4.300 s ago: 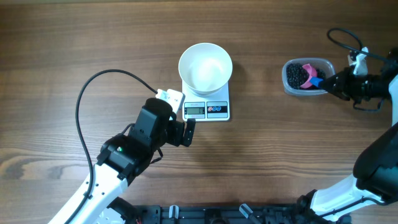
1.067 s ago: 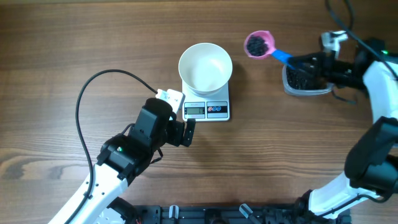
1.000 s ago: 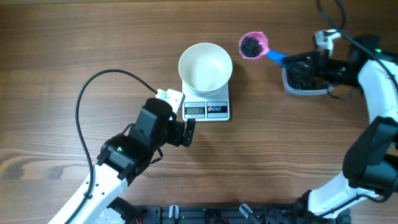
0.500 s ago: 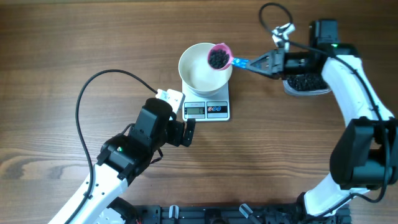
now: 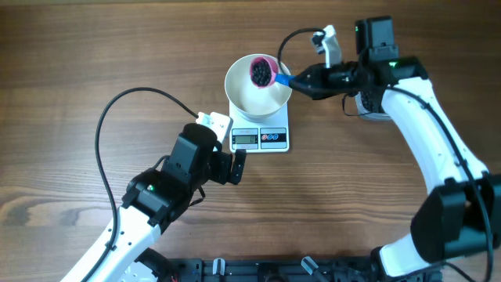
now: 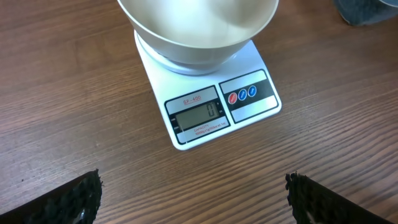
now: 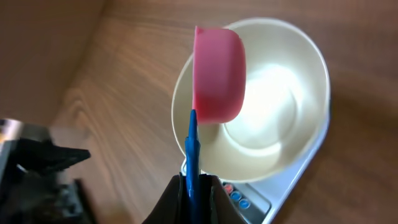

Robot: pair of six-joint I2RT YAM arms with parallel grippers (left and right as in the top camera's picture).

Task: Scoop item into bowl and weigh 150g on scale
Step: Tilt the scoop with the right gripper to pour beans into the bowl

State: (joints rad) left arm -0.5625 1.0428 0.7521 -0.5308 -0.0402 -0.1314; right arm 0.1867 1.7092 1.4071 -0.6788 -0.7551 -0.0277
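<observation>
Beans point(image 5: 261, 74) fill one pink scoop point(image 7: 217, 71) held over one white bowl point(image 5: 244, 95), which sits on one scale point(image 6: 211, 115). Of two grippers, the right gripper point(image 7: 194, 190) is clamped on the scoop's blue handle and the left gripper point(image 6: 194, 199) is spread wide near the scale. One tub point(image 5: 366, 112) is mostly hidden under the right arm.

Noted on the left gripper point(image 6: 194, 200): black pads point(image 6: 73, 200) with a knobbed texture. Behind it, a boxy black housing point(image 5: 190, 159) with a small green light point(image 5: 149, 188), then a white link point(image 5: 117, 235). Beside that pincer, a white connector point(image 5: 213, 121) and a black cable point(image 5: 97, 141) in a wide loop. Behind the right gripper point(image 7: 194, 182): black wrist block point(image 5: 377, 35), white links point(image 5: 427, 145), rounded black joint point(image 5: 450, 227). Beside that pincer, a thin black cable point(image 5: 291, 35) ending in a white plug point(image 5: 327, 39).
</observation>
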